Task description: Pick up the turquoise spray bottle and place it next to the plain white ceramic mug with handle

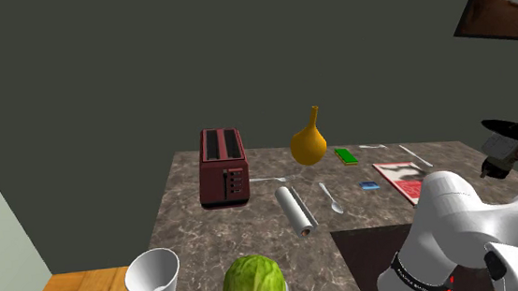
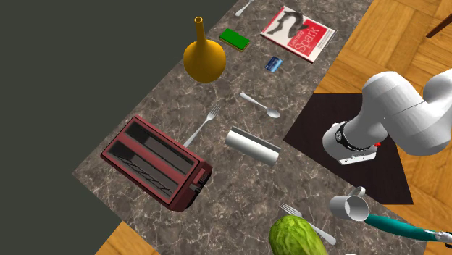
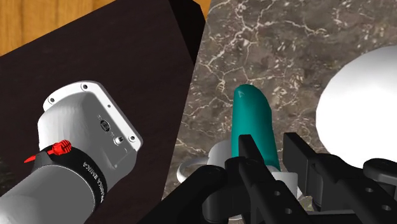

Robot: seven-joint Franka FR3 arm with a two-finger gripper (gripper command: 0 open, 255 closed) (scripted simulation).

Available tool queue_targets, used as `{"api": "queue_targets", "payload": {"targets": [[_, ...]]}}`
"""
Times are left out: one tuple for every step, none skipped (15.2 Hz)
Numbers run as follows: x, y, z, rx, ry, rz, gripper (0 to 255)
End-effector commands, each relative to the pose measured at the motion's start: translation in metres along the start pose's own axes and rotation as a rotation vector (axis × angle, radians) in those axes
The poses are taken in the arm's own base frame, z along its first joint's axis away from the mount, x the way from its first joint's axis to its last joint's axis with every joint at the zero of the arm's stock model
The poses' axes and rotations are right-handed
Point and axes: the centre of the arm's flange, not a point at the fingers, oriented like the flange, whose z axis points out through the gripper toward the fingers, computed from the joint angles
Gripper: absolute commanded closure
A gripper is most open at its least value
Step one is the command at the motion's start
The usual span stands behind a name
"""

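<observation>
I read the tool point(image 3: 272, 153) clamped on the turquoise spray bottle point(image 3: 254, 118), held just beside the white mug point(image 3: 362, 102); pickup done, set-down pending.

Magazine point(image 2: 298, 32), beyond vase point(image 2: 203, 59) at counter's point(image 2: 239, 190) far corner: white script word on cover's red panel, seemingly "Spark", with smaller unreadable print around it. Arm's black ring point(image 3: 89, 175), off counter, well apart from vase: white lettering, illegible. Blue card point(image 2: 273, 64) near vase: marks unreadable.
</observation>
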Motion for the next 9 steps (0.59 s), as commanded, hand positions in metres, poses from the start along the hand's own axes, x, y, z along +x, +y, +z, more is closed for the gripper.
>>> {"api": "queue_targets", "payload": {"targets": [[-0.001, -0.001, 0.01, 0.0, 0.0, 0.0, 255], [-0.001, -0.002, 0.016, 0.0, 0.0, 0.0, 255], [-0.002, -0.002, 0.021, 0.0, 0.0, 0.0, 255], [-0.002, -0.003, 0.026, 0.0, 0.0, 0.0, 255], [-0.002, -0.003, 0.03, 0.0, 0.0, 0.0, 255], [-0.002, -0.003, 0.03, 0.0, 0.0, 0.0, 255], [-0.002, -0.003, 0.03, 0.0, 0.0, 0.0, 255], [-0.002, -0.003, 0.03, 0.0, 0.0, 0.0, 255], [-0.002, -0.003, 0.03, 0.0, 0.0, 0.0, 255]]}}
